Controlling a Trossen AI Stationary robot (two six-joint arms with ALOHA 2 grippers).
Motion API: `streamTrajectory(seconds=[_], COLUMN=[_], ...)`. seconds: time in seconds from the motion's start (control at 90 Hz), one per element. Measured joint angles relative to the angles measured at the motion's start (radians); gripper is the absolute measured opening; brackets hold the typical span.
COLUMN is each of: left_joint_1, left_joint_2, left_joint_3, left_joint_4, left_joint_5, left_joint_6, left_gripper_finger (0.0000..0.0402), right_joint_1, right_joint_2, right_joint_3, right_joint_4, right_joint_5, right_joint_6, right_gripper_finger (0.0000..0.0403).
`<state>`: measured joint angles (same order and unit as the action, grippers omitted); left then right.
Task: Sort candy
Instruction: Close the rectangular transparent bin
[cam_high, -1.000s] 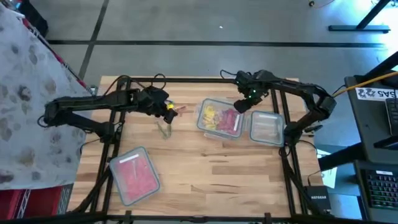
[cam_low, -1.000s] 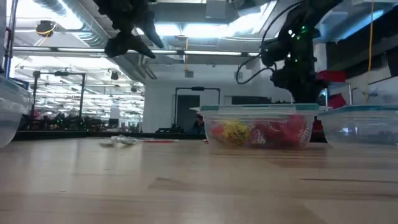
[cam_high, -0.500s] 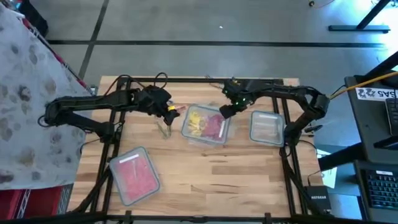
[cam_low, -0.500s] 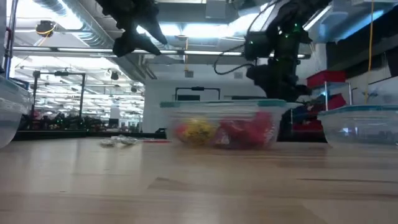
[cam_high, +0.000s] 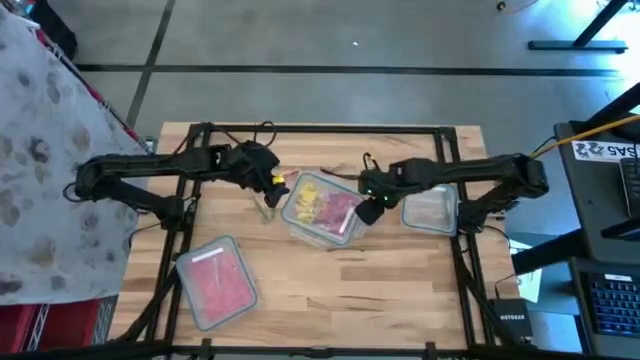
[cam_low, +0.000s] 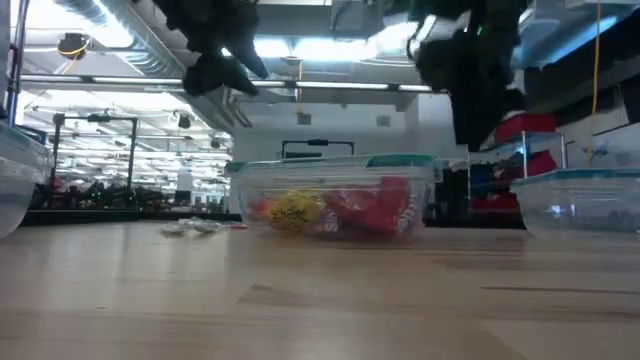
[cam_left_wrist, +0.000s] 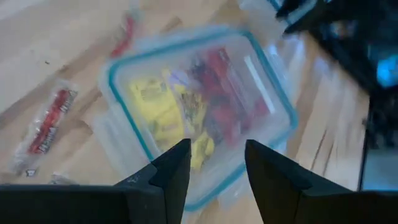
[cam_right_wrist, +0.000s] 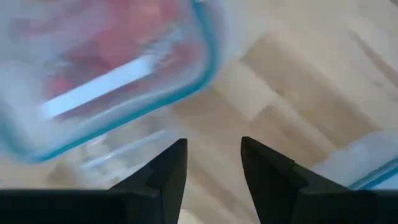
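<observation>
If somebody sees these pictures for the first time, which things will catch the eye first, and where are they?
The clear container of yellow and red candy at the table's middle draws the eye, with the left gripper and the right gripper close on either side, both open. A second container full of pink candy sits at the near left corner.
</observation>
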<state>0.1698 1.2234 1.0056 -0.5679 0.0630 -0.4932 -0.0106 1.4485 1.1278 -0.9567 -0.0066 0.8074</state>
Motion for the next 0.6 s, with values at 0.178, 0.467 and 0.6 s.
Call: streamTrajectory(seconds=[0.178, 0.467, 0.6], left_joint_1=[-0.059, -0.071, -0.072], left_joint_2=[0.001, 0.078, 0.155], left_joint_3=[0.000, -0.164, -0.196], left_joint_4=[-0.282, -0.110, -0.021], left_joint_5=[0.032, 0.192, 0.192], left_joint_6=[0.164, 0.217, 0.161], left_gripper_finger=[0.0136, 0.0136, 0.0136], right_joint_1=[0.201, 0.343, 0.315], right_joint_2=[-0.027, 0.102, 0.166], right_joint_3=[0.000, -0.011, -0.013], right_joint_4=[0.238, 0.407, 0.414], right_joint_5=[-0.113, 0.007, 0.022], right_joint_6=[-0.021, -0.030, -0.034], right_gripper_finger=[0.0138, 0.0138, 0.0138])
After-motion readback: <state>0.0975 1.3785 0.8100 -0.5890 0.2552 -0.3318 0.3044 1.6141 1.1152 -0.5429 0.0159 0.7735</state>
